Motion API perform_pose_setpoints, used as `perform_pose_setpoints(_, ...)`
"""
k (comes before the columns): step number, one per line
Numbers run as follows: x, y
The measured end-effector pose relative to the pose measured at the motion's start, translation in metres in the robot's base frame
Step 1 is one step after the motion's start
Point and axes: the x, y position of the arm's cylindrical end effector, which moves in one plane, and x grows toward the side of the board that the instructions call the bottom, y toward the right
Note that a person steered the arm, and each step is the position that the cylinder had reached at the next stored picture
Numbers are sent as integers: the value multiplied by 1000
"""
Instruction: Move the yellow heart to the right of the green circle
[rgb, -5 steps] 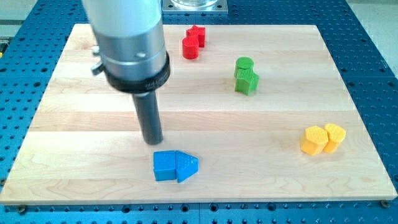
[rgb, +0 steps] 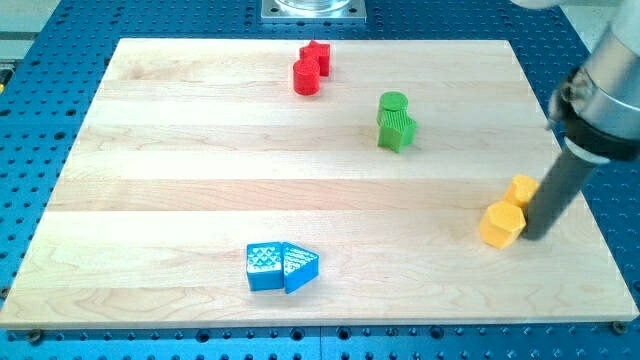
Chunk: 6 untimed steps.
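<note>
At the view's right edge of the table (rgb: 200, 150) you have my tip (rgb: 533, 236), the lower end of the dark rod; there is no pincer on this arm, so there is nothing to call released or clenched.

In the camera view, the only one you get, two yellow blocks sit right at my tip. The yellow hexagon-like block (rgb: 500, 224) lies just to the view's left of my tip, touching the rod or nearly so. The other yellow block (rgb: 521, 189) stands just above my tip and a little to its left, partly hidden behind the rod, so its shape cannot be made out; this pair holds the yellow heart you are after, but you cannot tell from here which one it is.

The green circle (rgb: 393, 102) is well up and to the view's left of my tip, with a second green block (rgb: 397, 131) touching it on its lower side. Further up and left sit a red cylinder (rgb: 306, 77) and a red star-like block (rgb: 317, 55), touching. Far to the view's left of my tip and a little lower, a blue cube (rgb: 265, 267) and a blue triangle (rgb: 300, 267) lie pressed together near the table's bottom edge.
</note>
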Motion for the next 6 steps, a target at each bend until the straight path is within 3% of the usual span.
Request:
perform_pose_setpoints(2,-92,-14)
perform_pose_setpoints(4,-95,32)
perform_pose_setpoints(5,-148,29)
perform_pose_setpoints(6,-168,15)
